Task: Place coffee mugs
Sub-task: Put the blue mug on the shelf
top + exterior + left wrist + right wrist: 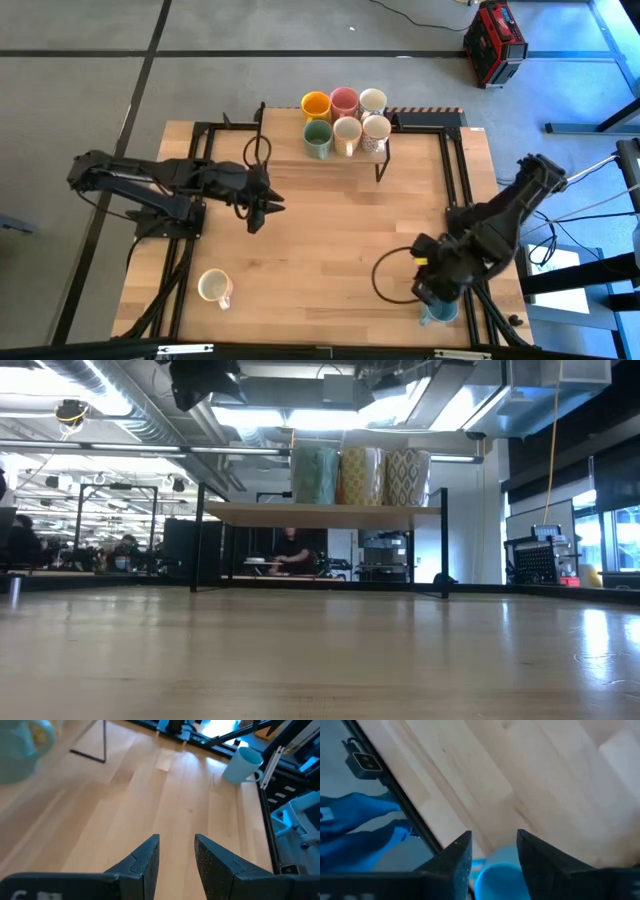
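Six coffee mugs stand on a raised shelf (345, 150) at the table's far middle: orange-yellow (316, 104), pink (344, 100), white (373, 99), green (318, 137), cream (347, 133) and a patterned one (376, 130). A white mug (214, 287) rests on the table at the near left. A light blue mug (438, 313) stands at the near right edge. My right gripper (492, 852) hangs open just above it, pointing steeply down, the mug's rim (495, 867) showing between its fingers. My left gripper (176, 852) hovers open over the table's middle left, nothing between its fingers.
The shelf's black legs (380, 170) stand on the wooden tabletop. Black frame rails (455, 170) run along the table's left and right sides. A wide bare stretch of wood (330, 240) lies between the two arms. A red case (494, 40) sits on the floor beyond.
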### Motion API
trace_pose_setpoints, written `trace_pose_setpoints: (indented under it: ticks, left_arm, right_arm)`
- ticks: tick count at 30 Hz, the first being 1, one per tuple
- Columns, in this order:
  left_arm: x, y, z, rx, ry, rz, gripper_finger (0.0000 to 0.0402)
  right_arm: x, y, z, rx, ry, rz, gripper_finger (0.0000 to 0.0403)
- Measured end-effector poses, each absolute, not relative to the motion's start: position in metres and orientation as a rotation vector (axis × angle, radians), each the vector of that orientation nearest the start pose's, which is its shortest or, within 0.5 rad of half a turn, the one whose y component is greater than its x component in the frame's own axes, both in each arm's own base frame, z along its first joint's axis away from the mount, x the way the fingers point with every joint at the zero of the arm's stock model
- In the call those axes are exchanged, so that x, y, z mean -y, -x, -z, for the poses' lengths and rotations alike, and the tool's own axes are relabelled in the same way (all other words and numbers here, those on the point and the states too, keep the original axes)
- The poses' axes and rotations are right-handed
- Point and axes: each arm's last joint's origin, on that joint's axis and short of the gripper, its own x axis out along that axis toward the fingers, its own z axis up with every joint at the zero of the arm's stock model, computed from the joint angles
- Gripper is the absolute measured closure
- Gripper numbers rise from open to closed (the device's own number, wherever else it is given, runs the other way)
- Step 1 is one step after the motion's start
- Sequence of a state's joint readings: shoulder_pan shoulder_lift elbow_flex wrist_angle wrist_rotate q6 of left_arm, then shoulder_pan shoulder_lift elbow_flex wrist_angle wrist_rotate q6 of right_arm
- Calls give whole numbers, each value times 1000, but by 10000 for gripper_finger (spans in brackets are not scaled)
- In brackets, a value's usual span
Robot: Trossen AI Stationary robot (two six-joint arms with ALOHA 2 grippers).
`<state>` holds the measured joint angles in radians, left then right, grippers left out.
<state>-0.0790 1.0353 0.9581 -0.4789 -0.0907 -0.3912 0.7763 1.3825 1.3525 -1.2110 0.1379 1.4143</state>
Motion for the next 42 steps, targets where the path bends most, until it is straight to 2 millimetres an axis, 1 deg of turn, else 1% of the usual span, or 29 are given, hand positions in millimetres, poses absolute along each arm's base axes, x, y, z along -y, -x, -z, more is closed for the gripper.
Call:
trace_pose_setpoints:
  ticks: [3, 6, 8, 10, 15, 18, 23, 26, 31, 34, 36, 38, 42]
  left_arm:
    - [20, -223, -317, -550, 347, -106, 284]
    - [25, -231, -313, -554, 346, -92, 284]
    - [28, -235, -310, -562, 344, -85, 284]
    - [30, -237, -306, -580, 341, -81, 284]
    - [34, -243, -300, -609, 350, -78, 284]
    - [35, -245, -298, -620, 348, -76, 284]
    - [36, -246, -297, -620, 348, -76, 284]
    - [36, -246, -297, -622, 341, -74, 284]
    - [35, -245, -297, -626, 318, -69, 284]
    - [35, -245, -297, -626, 318, -70, 284]
    - [35, -245, -296, -630, 313, -68, 284]
    - [35, -243, -296, -644, 272, -50, 284]
    - [35, -243, -296, -648, 228, -36, 284]
  right_arm:
    - [-182, -169, -324, -1239, -717, 332, 228]
    - [-192, -160, -323, -1264, -729, 312, 197]
    - [-199, -155, -320, -1297, -735, 313, 184]
    - [-207, -151, -311, -1340, -751, 328, 179]
    - [-232, -148, -280, -1368, -771, 243, 186]
    - [-243, -146, -261, -1383, -760, 212, 194]
    - [-255, -137, -233, -1472, -617, 192, 209]
    - [-260, -133, -222, -1493, -542, 172, 217]
    - [-261, -134, -204, -1516, -431, 166, 227]
    - [-260, -134, -192, -1531, -374, 174, 241]
    - [-260, -134, -187, -1542, -353, 174, 262]
    - [-260, -133, -184, -1546, -351, 175, 293]
    - [-258, -133, -181, -1528, -334, 189, 378]
